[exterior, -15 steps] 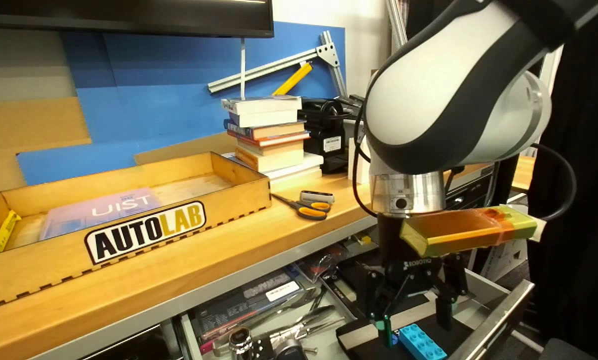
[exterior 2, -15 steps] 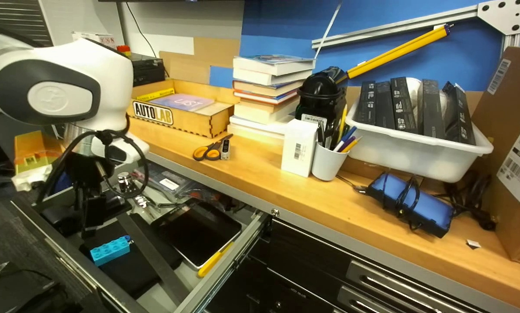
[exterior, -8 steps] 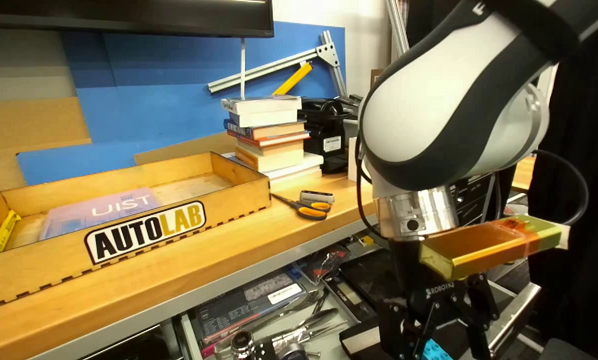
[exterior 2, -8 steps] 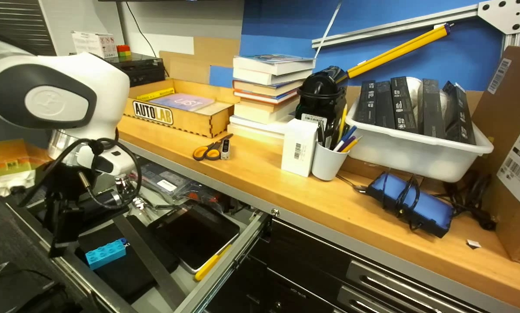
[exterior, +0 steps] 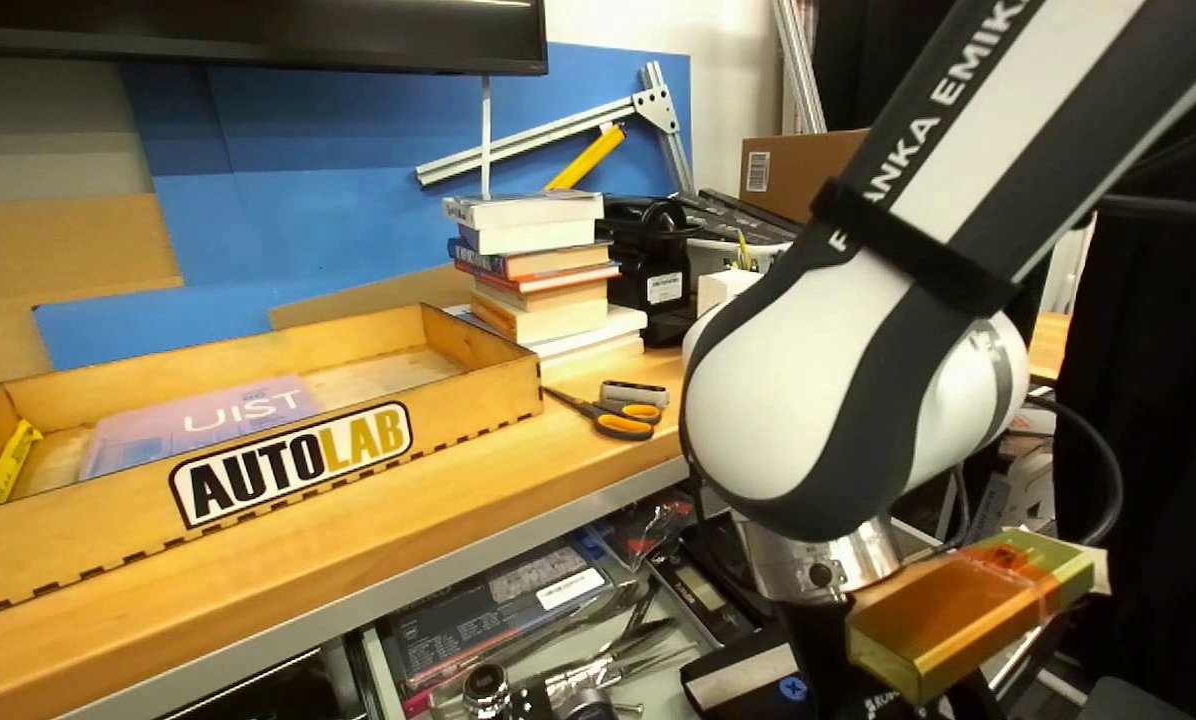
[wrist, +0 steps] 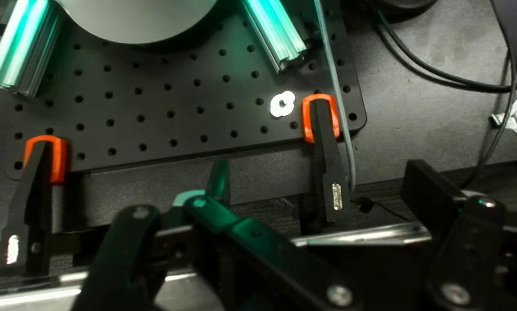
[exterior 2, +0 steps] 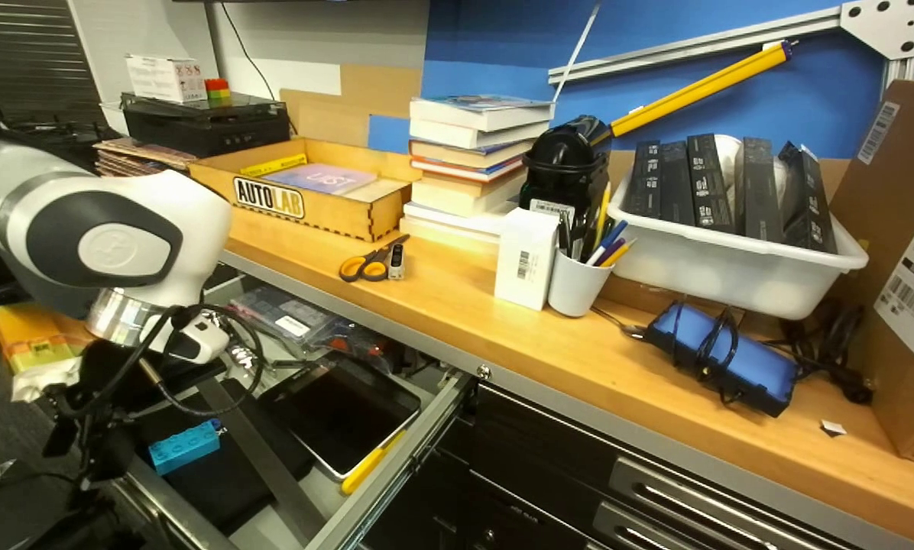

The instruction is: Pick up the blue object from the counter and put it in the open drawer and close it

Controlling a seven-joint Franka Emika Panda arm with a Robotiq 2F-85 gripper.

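The blue object (exterior 2: pixel 186 448), a light-blue studded block, lies inside the open drawer on a dark flat item. It is hidden in the exterior view where the arm stands in front. The drawer (exterior 2: pixel 396 458) is pulled well out below the counter (exterior 2: pixel 442 321), also seen in an exterior view (exterior: pixel 458 470). My gripper (wrist: pixel 323 185) is open and empty, its jaws wide apart, the drawer's silver front strip (wrist: pixel 366 236) showing between them. In an exterior view my gripper (exterior 2: pixel 75 458) is low at the drawer's front edge, beside the block and apart from it.
A yellow-brown tray (exterior: pixel 288 470), scissors (exterior: pixel 618 420) and a book stack (exterior: pixel 538 290) are on the counter. In the wrist view a black perforated plate (wrist: pixel 167 99) with orange clamps (wrist: pixel 321 119) lies past the drawer front. An orange-yellow box (exterior: pixel 968 610) is fixed to my wrist.
My gripper has moved from above the block outward and down to the drawer's front edge. The drawer slid out slightly between the two earlier moments. The block stays in it.
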